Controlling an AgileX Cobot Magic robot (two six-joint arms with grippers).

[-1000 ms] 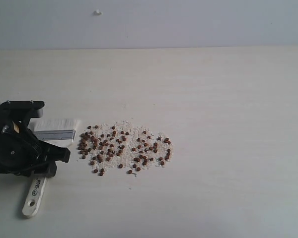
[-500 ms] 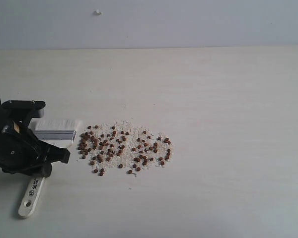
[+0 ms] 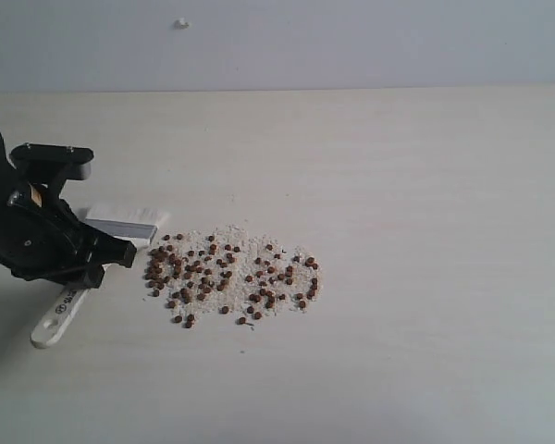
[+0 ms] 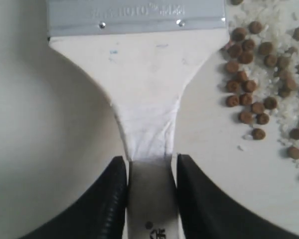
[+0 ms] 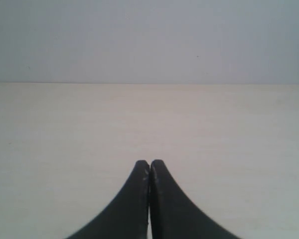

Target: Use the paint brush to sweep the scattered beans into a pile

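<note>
Beans point(image 3: 231, 273) lying just right of brush point(image 3: 120, 220) head; left gripper point(image 3: 100, 264) clamping handle (right gripper point(image 5: 149, 167) pressed together).

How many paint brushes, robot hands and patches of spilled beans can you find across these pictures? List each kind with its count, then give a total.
paint brush: 1
robot hands: 2, the left hand and the right hand
patch of beans: 1
total: 4
</note>
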